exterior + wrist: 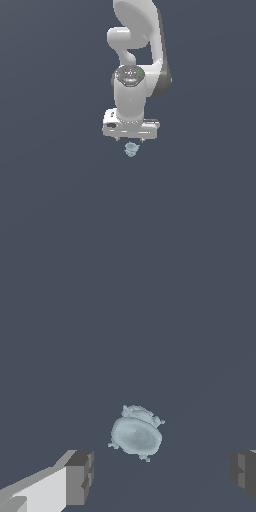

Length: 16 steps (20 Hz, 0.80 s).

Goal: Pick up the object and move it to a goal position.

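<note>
- Arm: one white Franka Panda arm (pixel 132 75), hanging straight down at the middle of the exterior view, wrist pointing at the surface (pixel 55 200).
- Gripper (pixel 130 140): jaws spread wide and holding nothing. In the wrist view the two dark fingertips (pixel 80 476) stand well apart, with plain surface showing between them.
- Object: a small pale blue-grey ridged piece (pixel 131 149), stepped and tapering, lying on the dark slate-coloured surface just below the jaws in the exterior view. In the wrist view the object (pixel 136 434) shows a broad rounded face with small nubs at its rim; it lies between the lines of the two fingers but a little ahead of their tips, touching neither.
- Goal position: no marker shows in either view — its place cannot be told.
- Progress, as judged: early stage. The gripper is lined up over the object and opened; that much of the approach looks done.
- Remaining, as judged: the last descent to bring the fingers down either side of the piece, the closing of the jaws, the lift, and the carry to the goal — the greater part of the task.
</note>
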Motion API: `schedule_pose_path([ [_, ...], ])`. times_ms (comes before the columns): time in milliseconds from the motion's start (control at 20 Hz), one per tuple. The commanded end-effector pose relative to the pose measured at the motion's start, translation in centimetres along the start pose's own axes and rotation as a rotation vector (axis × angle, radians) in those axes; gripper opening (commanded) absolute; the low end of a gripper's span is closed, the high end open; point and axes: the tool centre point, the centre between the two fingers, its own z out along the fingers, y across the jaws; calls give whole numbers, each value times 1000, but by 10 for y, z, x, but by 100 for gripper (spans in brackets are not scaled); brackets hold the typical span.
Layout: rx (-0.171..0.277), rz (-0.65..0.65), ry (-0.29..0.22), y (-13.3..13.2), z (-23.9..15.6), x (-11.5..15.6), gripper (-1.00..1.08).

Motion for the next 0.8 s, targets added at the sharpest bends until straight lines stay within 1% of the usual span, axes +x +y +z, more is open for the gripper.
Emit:
schedule_pose_path([
  [0,0,41,1,-2,8,-2,100],
  [450,-1,239,6,-7,45,-13,100],
  [750,-3,329,10,-8,60,-18,100],
])
